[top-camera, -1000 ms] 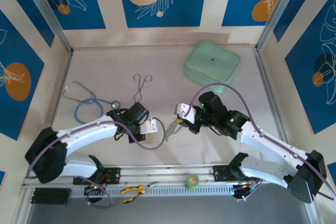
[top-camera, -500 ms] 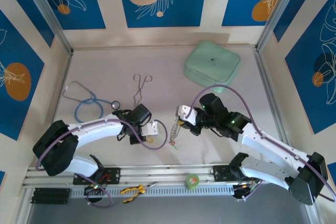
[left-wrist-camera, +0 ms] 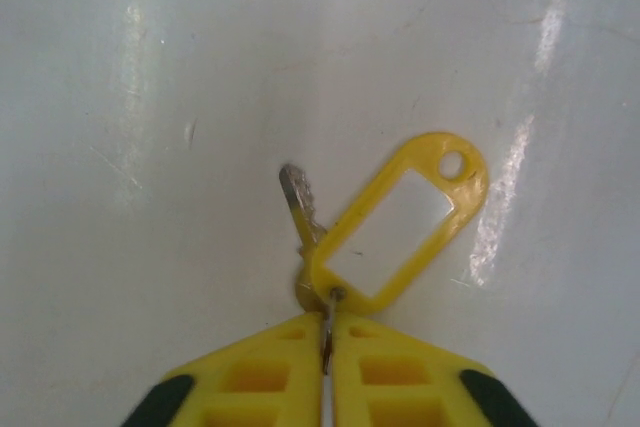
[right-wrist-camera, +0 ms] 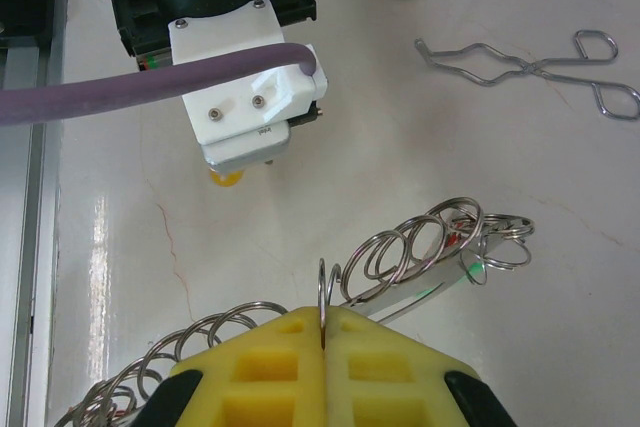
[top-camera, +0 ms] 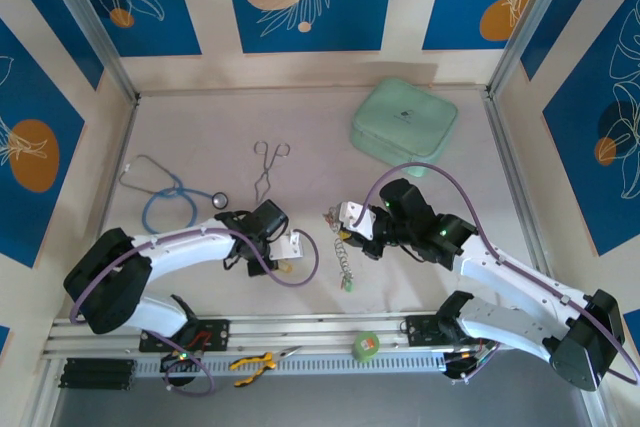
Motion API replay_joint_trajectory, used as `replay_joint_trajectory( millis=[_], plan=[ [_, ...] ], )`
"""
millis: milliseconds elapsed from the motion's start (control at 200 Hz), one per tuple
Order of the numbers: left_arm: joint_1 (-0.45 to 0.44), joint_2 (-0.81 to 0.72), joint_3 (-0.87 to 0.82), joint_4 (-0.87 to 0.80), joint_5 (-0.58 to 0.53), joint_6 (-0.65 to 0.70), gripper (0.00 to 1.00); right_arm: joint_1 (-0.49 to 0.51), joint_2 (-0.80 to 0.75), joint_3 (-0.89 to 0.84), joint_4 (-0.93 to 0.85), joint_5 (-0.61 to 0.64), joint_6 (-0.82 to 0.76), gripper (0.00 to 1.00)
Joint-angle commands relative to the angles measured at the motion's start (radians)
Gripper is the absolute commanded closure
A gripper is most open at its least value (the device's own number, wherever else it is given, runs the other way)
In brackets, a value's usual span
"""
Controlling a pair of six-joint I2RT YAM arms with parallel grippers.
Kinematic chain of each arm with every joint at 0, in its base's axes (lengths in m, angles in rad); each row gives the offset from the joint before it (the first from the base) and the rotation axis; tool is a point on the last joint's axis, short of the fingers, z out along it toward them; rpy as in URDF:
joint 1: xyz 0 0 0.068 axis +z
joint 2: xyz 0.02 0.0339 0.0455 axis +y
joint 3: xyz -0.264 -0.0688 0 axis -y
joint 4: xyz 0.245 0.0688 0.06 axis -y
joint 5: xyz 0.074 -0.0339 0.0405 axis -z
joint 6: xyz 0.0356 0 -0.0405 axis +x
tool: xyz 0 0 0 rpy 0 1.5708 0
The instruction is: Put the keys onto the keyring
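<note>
The table [top-camera: 200, 127] has a pale, glossy top with fine hairline cracks. 5 items rest on it:
- a blue-tubed stethoscope [top-camera: 180, 191] at the left
- steel forceps [top-camera: 266, 172] just right of it
- a mint-green zip case [top-camera: 404, 122] at the back, right of centre
- a yellow key tag [left-wrist-camera: 395, 232] with 1 silver key [left-wrist-camera: 298, 197], near the front centre
- the far end of the keyring [right-wrist-camera: 420, 242], a chain of linked rings

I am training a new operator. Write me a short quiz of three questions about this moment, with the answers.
1. True or false: the left tool is shut on the little ring of the yellow tag.
2. What does the right tool hold? A) the stethoscope B) a ring of the ring chain C) the green pouch
3. Fill in: the silver thing beside the tag is a ___.
Key: 1 true; 2 B; 3 key.
</note>
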Motion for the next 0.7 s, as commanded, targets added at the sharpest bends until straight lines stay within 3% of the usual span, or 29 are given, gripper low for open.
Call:
replay_joint_trajectory(
  millis=[0, 285, 695],
  plan=[
    [0.009, -0.022, -0.006, -0.016, 0.026, 0.019, 0.96, 0.002, -0.022, -0.004, 0.000, -0.017, 0.012, 1.00],
    [0.015, -0.113, -0.010, -0.017, 0.042, 0.022, 1.00, 0.004, -0.022, -0.003, -0.007, -0.018, 0.008, 1.00],
    [0.011, -0.518, -0.052, 0.176, 0.162, 0.163, 1.00, 0.050, -0.024, -0.013, 0.017, -0.087, -0.034, 1.00]
  ],
)
